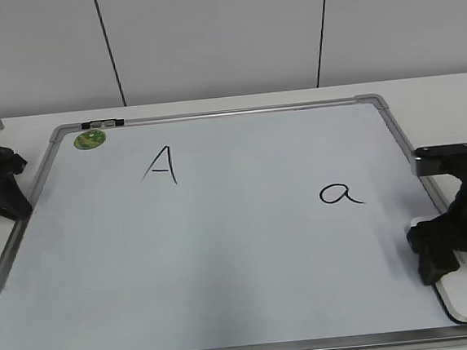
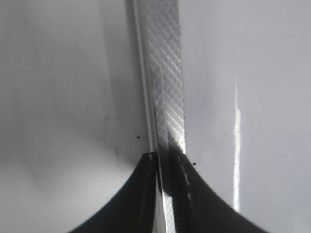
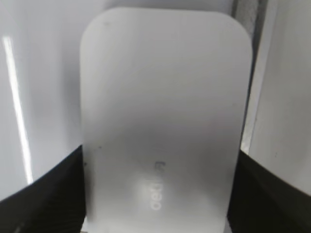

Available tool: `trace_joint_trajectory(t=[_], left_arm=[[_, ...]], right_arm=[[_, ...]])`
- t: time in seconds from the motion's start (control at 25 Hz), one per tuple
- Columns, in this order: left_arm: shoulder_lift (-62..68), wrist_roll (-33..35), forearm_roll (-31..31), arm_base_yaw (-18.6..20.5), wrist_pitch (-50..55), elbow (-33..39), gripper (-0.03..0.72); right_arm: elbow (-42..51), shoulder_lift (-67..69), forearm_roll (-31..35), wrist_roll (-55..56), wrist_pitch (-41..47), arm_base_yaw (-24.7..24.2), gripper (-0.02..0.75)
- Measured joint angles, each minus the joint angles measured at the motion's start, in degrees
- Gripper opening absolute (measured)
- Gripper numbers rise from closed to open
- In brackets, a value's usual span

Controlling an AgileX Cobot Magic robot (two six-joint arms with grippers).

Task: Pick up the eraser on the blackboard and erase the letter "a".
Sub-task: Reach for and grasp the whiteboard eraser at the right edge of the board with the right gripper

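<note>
**Right end effector straddles the eraser, grip not yet made**

The flat white oblong plastic eraser with rounded corners (image 3: 163, 116) lies at the near right corner of the large white blackboard with a silver metal frame (image 1: 212, 114), its long side running along the right frame edge. The right end effector (image 1: 452, 242) is down over it. In the right wrist view the two dark fingers (image 3: 46, 191) stand wide apart, one on each long side of the eraser; whether they already touch its sides I cannot tell, so I judge it not yet gripped.

To do this step well, the fingers should close squarely on the long sides, at mid-length, so the block lifts flat with its wiping face down. A skewed pinch could tip it or drag it against the frame.

The small rounded black handwritten letter "a" (image 1: 340, 193) sits on the right half of the board, near the eraser and untouched. The taller capital "A" (image 1: 161, 165) lies toward the far left, beside a round green sticker (image 1: 90, 139).

The left end effector (image 2: 165, 162) rests at the board's left frame edge, nearly closed about the metal strip.

No containers appear on the white desk (image 1: 422, 89).
</note>
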Motion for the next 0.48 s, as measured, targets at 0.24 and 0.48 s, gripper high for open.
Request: trace_joint_trajectory(t=[0.24,0.48], left_arm=[[0.00,0.00,0.00,0.00,0.00,0.00,0.059],[0.00,0.00,0.00,0.00,0.00,0.00,0.059]], right_arm=[[-0.02,0.00,0.00,0.08,-0.11,0.00,0.547],[-0.12,0.00,0.00,0.22,-0.11,0.00,0.533]])
